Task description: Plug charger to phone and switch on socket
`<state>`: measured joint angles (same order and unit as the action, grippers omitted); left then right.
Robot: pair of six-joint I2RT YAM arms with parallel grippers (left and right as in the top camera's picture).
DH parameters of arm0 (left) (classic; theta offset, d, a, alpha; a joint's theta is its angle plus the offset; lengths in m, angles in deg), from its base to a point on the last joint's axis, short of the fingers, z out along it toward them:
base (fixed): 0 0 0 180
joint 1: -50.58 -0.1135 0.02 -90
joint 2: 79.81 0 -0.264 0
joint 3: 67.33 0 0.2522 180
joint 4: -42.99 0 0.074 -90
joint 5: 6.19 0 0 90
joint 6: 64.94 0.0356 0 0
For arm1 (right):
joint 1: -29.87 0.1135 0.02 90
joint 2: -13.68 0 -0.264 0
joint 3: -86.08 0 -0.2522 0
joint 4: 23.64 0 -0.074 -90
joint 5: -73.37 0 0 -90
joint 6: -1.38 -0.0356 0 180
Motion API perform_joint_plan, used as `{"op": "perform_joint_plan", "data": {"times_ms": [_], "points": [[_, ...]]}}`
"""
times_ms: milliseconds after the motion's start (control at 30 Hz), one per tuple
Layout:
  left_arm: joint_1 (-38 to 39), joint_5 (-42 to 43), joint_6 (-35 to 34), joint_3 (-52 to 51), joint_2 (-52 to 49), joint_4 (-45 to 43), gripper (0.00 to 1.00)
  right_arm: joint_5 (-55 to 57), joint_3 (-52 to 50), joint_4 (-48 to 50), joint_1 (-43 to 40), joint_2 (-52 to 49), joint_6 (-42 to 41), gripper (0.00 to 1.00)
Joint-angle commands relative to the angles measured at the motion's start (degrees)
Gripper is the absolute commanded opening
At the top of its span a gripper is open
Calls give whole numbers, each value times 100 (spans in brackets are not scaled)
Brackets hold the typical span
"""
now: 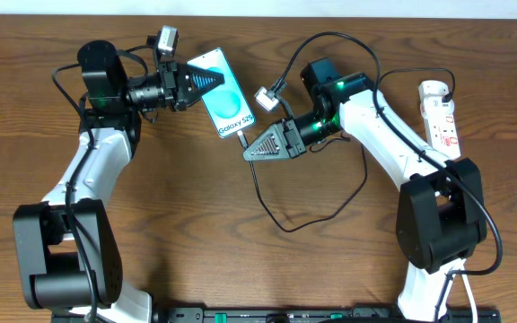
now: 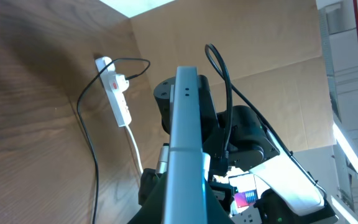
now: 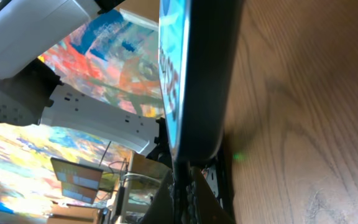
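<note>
- Left hand is closed on the upper end of the phone. We see its cyan screen facing up from overhead and its edge in the left wrist view.
- Right hand is pinched on the charger near its plug tip, right at the phone's lower end. We can't tell if the tip is seated.
- The cable loops across the counter.
- The socket lies flat at the far right, well apart from the phone.

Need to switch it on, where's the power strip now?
Overhead view: the socket lies far right on the table, just outside the right arm.
</note>
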<state>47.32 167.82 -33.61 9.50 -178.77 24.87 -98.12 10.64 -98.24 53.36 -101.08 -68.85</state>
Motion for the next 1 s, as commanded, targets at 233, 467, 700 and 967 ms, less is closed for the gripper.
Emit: {"op": "perform_joint_plan", "data": {"times_ms": [233, 467, 700, 967], "points": [[9, 254, 0, 52, -7, -28, 7, -157, 96, 195, -15, -9, -262, 1], [39, 289, 26, 52, -7, -28, 7, -160, 96, 199, -15, -9, -262, 1], [111, 341, 125, 52, -7, -26, 7, -160, 96, 195, -15, -9, -262, 1], [105, 282, 149, 52, -7, -28, 7, -160, 96, 188, -13, -9, -262, 1]]}}
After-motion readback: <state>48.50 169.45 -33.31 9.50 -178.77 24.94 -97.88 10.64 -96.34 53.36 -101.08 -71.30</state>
